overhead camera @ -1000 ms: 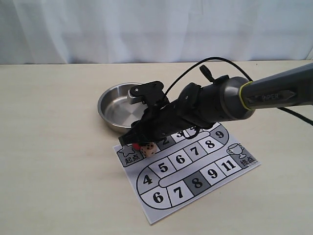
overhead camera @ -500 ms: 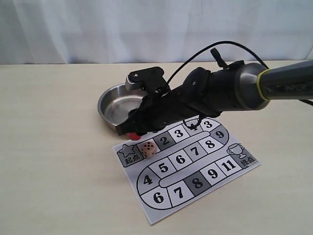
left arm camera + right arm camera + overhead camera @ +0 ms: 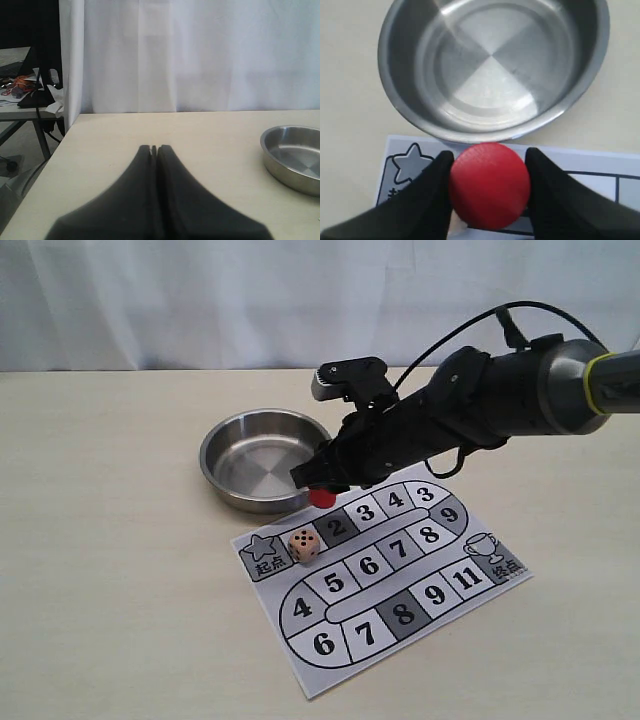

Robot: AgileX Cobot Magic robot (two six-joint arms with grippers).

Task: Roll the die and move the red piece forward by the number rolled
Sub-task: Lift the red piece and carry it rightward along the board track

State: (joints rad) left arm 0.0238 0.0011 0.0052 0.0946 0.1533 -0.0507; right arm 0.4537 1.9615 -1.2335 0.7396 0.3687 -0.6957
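My right gripper is shut on the red piece, holding it just above the board's far edge, near the square marked 2. From the right wrist view the red piece fills the gap between both black fingers, its flat top facing the camera. The die, a pale cube with black pips, rests on the board next to the star square, apart from the gripper. My left gripper is shut with nothing in it, high over bare table far to the left.
A steel bowl stands just behind the board's far left corner, right beside the held piece; its rim shows in the right wrist view and the bowl in the left wrist view. A white curtain backs the table.
My right gripper has lifted the red piece off the start corner and carried it right, toward the 2 square. The die has stayed where it was.
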